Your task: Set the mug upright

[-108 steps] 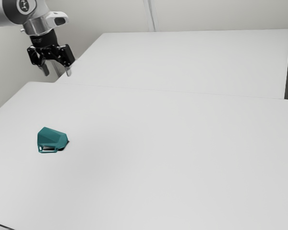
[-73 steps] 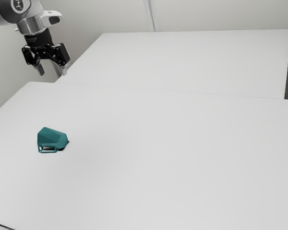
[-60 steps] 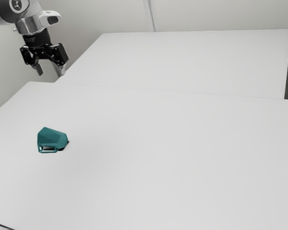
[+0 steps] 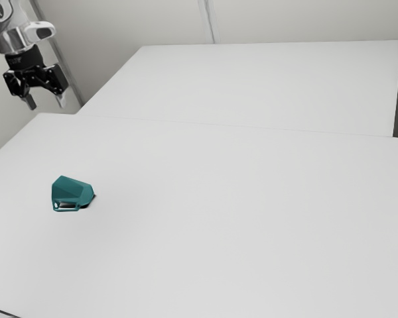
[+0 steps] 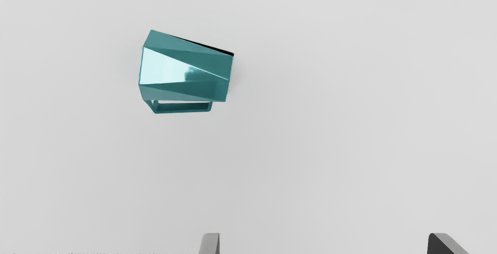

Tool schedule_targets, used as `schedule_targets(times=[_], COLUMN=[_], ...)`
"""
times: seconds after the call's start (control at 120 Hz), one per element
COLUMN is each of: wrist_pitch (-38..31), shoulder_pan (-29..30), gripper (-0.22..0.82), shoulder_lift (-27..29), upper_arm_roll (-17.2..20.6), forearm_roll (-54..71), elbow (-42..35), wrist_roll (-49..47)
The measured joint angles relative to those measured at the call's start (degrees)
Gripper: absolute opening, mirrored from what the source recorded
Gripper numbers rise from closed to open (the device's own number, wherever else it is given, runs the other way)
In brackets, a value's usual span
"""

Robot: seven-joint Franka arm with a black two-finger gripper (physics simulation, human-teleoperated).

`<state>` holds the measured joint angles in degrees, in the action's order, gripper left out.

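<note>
gripper: (image 4: 46,105) up in the air at the exterior view's upper left, fingers wide apart, nothing between them
fingers: (image 5: 210,244) tips apart from each other, neither touching anything; a broad gap of tabletop visible between them in wrist view
mug: (image 4: 71,189) teal, faceted, lying on its side on the table, not upright
mug vs gripper: lower than the fingertips and well apart, no contact; in exterior view it sits nearer the camera and a bit toward the exterior view's right
wrist check: mug is out ahead of the fingertips, offset to one finger's side, mostly outside the lane between them
handle: (image 5: 182,108) along the mug's flank, on the side facing the fingertips in wrist view
mug ends: one wider, one narrower; narrower end points to the exterior view's right; can't tell which is the mouth
table: (image 4: 239,225) white; its slanting edge at the exterior view's left is the near one for the mug
room: tabletop on all sides of the mug, longest stretch toward the exterior view's right
back edge: thin seam, second white surface (image 4: 265,86) behind it
cable: (image 4: 1,311) thin, dark, exterior view's lower left corner, well apart from mug
</note>
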<state>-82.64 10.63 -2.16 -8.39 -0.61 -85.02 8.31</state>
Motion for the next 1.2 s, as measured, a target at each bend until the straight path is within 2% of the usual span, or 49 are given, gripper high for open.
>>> schedule_targets(times=[0.192,0.358,0.575,0.775,0.942,1.2], wrist_pitch=[-0.3,-0.6,-0.9,-3.7,-7.1,-12.6], shoulder_pan=[9.3,11.8,19.0,24.8,26.8,28.8], gripper=[0.58,0.58,0.58,0.58,0.58,0.58], shoulder_lift=[-3.3,-9.2,-16.3,-17.3,-17.6,-20.5], upper_arm_roll=[0.0,0.1,0.6,0.6,0.4,0.4], forearm_roll=[-2.0,-3.8,-7.9,-14.1,-19.9,-26.3], elbow=[0.4,5.3,8.7,3.0,-1.6,-4.5], wrist_roll=[4.4,8.5,14.2,20.3,26.4,38.1])
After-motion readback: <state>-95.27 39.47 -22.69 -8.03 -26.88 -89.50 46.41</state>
